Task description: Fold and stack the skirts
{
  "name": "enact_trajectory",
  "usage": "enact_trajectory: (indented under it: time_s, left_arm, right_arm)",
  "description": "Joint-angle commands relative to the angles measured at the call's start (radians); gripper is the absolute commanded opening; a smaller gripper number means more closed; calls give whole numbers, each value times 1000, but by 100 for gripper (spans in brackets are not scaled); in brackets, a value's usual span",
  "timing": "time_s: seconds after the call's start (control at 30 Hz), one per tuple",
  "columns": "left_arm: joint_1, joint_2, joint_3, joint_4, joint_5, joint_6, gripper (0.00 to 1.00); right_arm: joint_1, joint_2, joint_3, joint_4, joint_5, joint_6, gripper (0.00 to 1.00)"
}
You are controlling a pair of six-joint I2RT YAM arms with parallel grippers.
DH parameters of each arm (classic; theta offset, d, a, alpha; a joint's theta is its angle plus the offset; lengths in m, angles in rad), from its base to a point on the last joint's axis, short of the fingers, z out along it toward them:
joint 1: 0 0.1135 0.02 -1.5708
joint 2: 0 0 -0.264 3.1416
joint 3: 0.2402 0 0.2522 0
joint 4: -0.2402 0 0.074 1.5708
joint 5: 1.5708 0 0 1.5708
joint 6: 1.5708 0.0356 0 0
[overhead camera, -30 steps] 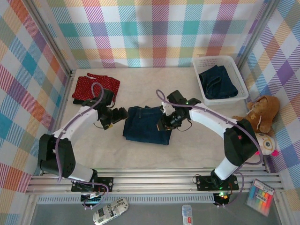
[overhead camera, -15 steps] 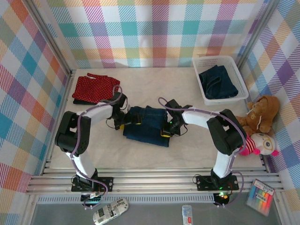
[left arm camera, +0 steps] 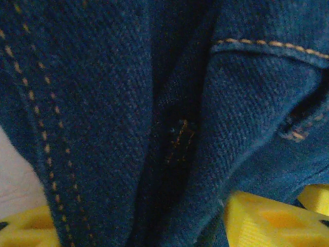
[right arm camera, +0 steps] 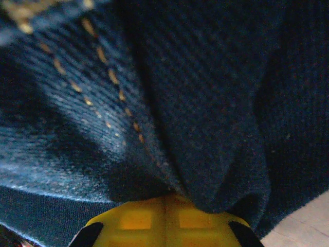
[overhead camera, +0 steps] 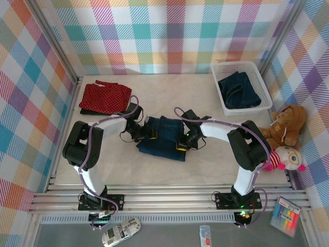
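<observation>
A dark blue denim skirt (overhead camera: 162, 139) lies folded mid-table. My left gripper (overhead camera: 146, 133) is at its left edge. In the left wrist view, denim (left arm camera: 103, 103) bunches in a dark crease between the yellow fingers (left arm camera: 20, 229) of the left gripper (left arm camera: 139, 226), which is closing on it. At the skirt's right edge, my right gripper (overhead camera: 185, 142) is shut. The right wrist view shows that gripper (right arm camera: 165, 203) with its pads pressed together, pinching a denim (right arm camera: 195, 103) fold. The red dotted skirt (overhead camera: 106, 96) rests on the black skirt (overhead camera: 86, 110) at the far left.
A white mesh basket (overhead camera: 266, 91) at the back right holds another denim skirt (overhead camera: 238, 90). A brown teddy bear (overhead camera: 288, 123) and a small doll (overhead camera: 288, 158) sit at the right wall. Plaid walls close the table on three sides.
The left gripper moved right onto the denim skirt's left edge, and its jaws narrowed on the cloth. The right gripper came down onto the right edge and closed, then held still.
</observation>
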Motion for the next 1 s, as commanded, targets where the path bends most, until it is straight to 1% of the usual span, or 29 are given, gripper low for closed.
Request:
enact_trajectory:
  time_s: [0.0, 0.07, 0.2, 0.23, 0.27, 0.3, 0.33, 0.37, 0.4, 0.47, 0.5, 0.53, 0.57, 0.63, 0.7, 0.8, 0.87, 0.97]
  left_arm:
    - [-23, 33, -29, 99, 73, 1, 44]
    - [-24, 36, -35, 104, 62, 1, 28]
    - [-24, 46, -35, 98, 51, 1, 12]
    - [-24, 45, -36, 96, 46, 3, 3]
    - [-24, 41, -36, 91, 32, 3, 0]
    - [-26, 37, -37, 87, 14, 4, 0]
    - [-28, 30, -36, 82, -2, 6, 0]
    - [-27, 22, -34, 76, -20, 8, 0]
    - [-29, 14, -32, 67, -41, 10, 0]
    - [-37, -4, -16, 29, -123, 26, 0]
    - [-40, -11, -11, 13, -155, 38, 0]
    - [-42, -16, -4, 0, -183, 51, 0]
    - [-43, -21, 1, -9, -201, 60, 0]
    - [-44, -22, 20, -31, -223, 80, 0]
    - [-52, -17, 54, -74, -281, 100, 0]
    - [-77, 1, 149, -182, -450, 143, 0]
    - [-98, 13, 220, -249, -560, 191, 0]
    - [-104, 36, 308, -327, -700, 249, 0]
  right_arm:
    - [2, 40, -57, -39, 87, 11, 0]
    - [2, 30, -61, -30, 83, 10, 0]
    - [2, 0, -56, 2, 60, 3, 1]
    - [2, -11, -52, 11, 56, 2, 2]
    - [2, -24, -49, 22, 49, 7, 4]
    - [1, -38, -45, 34, 41, 12, 8]
    - [1, -55, -36, 41, 39, 26, 15]
    - [2, -77, -26, 46, 44, 43, 26]
    - [1, -98, -20, 49, 54, 55, 34]
    - [1, -166, -10, 53, 108, 80, 52]
    - [0, -196, -9, 51, 135, 87, 56]
    - [-3, -229, -6, 46, 172, 91, 74]
    - [-7, -260, -4, 37, 203, 93, 100]
    - [-19, -311, 4, 7, 268, 93, 99]
    - [-33, -355, 7, -20, 329, 92, 99]
    - [-59, -411, -4, -29, 399, 94, 99]
    - [-86, -431, -11, -27, 402, 87, 99]
    - [-121, -438, -10, -38, 393, 82, 99]
